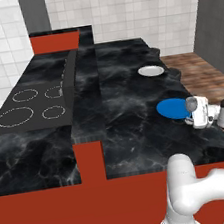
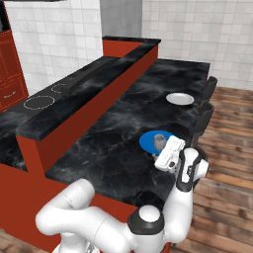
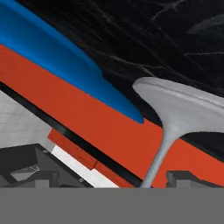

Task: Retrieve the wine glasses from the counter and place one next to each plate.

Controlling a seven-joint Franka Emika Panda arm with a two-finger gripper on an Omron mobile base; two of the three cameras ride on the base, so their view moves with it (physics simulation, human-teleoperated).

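A greyish wine glass (image 1: 191,104) (image 2: 158,140) is at the near right edge of the blue plate (image 1: 171,108) (image 2: 148,142) on the black counter (image 1: 128,106) (image 2: 113,143). In the hand view its round foot and thin stem (image 3: 175,113) show close up, against the black top beside the blue plate (image 3: 57,52). My gripper (image 1: 194,111) (image 2: 161,148) (image 3: 111,177) is at the glass from the counter's right edge. Its fingertips (image 3: 26,168) stand wide apart on either side of the stem, open and not pressing it. The white plate (image 1: 150,70) (image 2: 180,99) lies farther back.
A raised black ledge on red panels (image 1: 80,88) (image 2: 89,99) splits the counter from a cooktop with ring burners (image 1: 27,105) (image 2: 42,101). Dark stools (image 2: 205,116) stand along the counter's right edge over a wooden floor (image 2: 227,163).
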